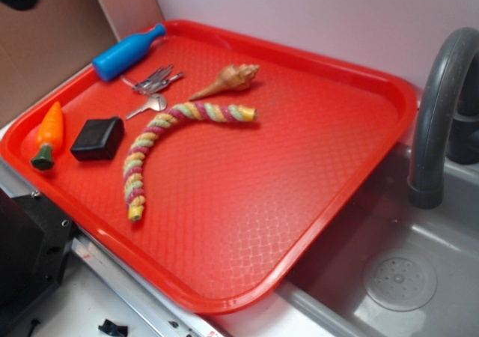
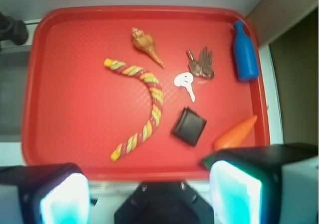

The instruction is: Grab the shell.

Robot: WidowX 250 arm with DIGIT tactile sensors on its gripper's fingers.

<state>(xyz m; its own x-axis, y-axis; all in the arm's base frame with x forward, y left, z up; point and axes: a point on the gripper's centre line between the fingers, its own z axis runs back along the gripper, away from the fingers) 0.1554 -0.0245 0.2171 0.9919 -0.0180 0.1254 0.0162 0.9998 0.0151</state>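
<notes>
— How far had you got with the shell (image 1: pixel 228 80) at that point?

— Nowhere yet, by my reckoning. It lay untouched on the red tray (image 1: pixel 314 195), toward the far side, wide knobbly end away from the keys (image 1: pixel 153 81) and its point aimed at them, just beside the upper end of the twisted rope (image 1: pixel 168 146).

— And your gripper (image 2: pixel 149 194)?

— Spread wide and empty, high over the tray's near edge, well apart from the shell. My fingers (image 2: pixel 62 196) showed only at the bottom of the wrist view.

— So what was left?

— All of it, I judged: travel across, descend, straddle the shell without catching the rope, then pinch.
</notes>
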